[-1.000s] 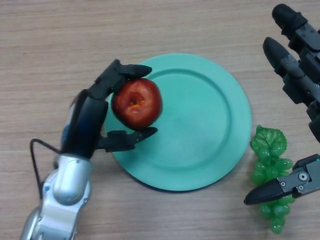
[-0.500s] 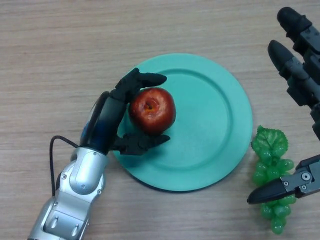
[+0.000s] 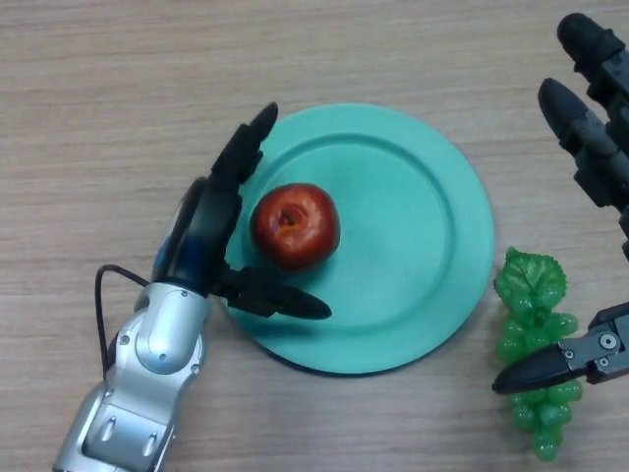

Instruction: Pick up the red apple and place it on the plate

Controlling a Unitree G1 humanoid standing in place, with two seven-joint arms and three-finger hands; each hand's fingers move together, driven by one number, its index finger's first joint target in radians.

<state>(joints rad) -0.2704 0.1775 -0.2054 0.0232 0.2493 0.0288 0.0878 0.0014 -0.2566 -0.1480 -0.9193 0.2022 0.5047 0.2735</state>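
The red apple (image 3: 295, 224) rests upright on the left part of the green plate (image 3: 413, 226), stem dimple facing up. My left hand (image 3: 208, 231) sits just left of it at the plate's rim, open: its fingers (image 3: 246, 147) point straight up and away over the rim, and the thumb (image 3: 280, 300) stretches out below the apple. A narrow gap shows between the palm and the apple. My right hand (image 3: 595, 138) hangs open at the right edge, far from the apple, its thumb over the grapes.
A bunch of green grapes (image 3: 531, 344) lies on the wooden table (image 3: 118, 88) to the right of the plate, partly under my right thumb (image 3: 560, 366).
My left hand carried the apple rightward onto the plate, then straightened its fingers and let go. The apple now rests on the plate. The right hand has barely shifted.
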